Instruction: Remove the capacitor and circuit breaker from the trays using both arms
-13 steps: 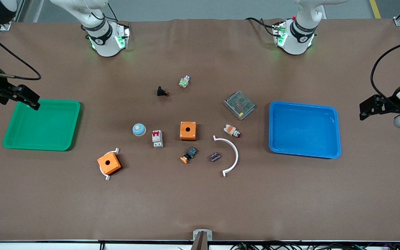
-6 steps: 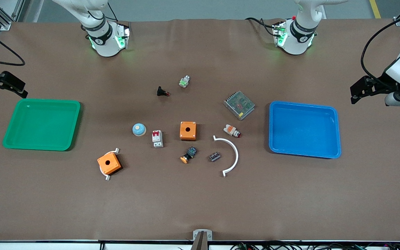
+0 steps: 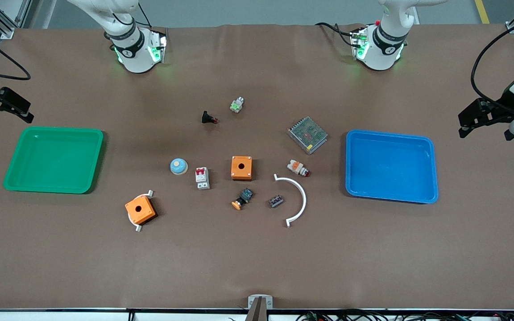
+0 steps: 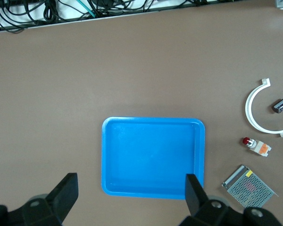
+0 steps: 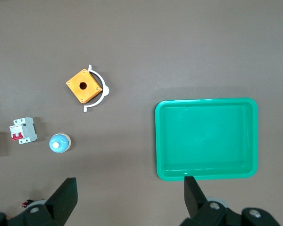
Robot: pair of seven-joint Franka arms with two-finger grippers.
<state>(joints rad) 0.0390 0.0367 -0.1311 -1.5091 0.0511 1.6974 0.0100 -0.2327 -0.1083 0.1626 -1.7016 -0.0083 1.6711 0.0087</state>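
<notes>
No brand or lettering can be read on any part; the capacitor point(image 3: 275, 201) shows only faint marks on its dark top, too small to make out.

The left gripper point(image 3: 470, 119) hangs with its fingers apart over bare table at the left arm's end, just off the blue tray point(image 3: 432, 169). From it, the capacitor lies well away toward the table's middle, past the tray, inside the curve of a white arc piece point(image 3: 300, 198). A white-and-orange part with a red tip point(image 3: 298, 168) and a metal mesh box point(image 3: 308, 134) sit between the tray and the middle cluster.

The right gripper point(image 3: 14, 106) is also spread wide, over the table edge at the right arm's end, beside the green tray point(image 3: 11, 178). The breaker point(image 3: 201, 178) stands well apart from it, past that tray, with a blue dome button point(image 3: 178, 166) just beside it and an orange box point(image 3: 241, 168) near. A second orange box point(image 3: 140, 210) rests on another white arc. Nothing lies in either tray.
</notes>
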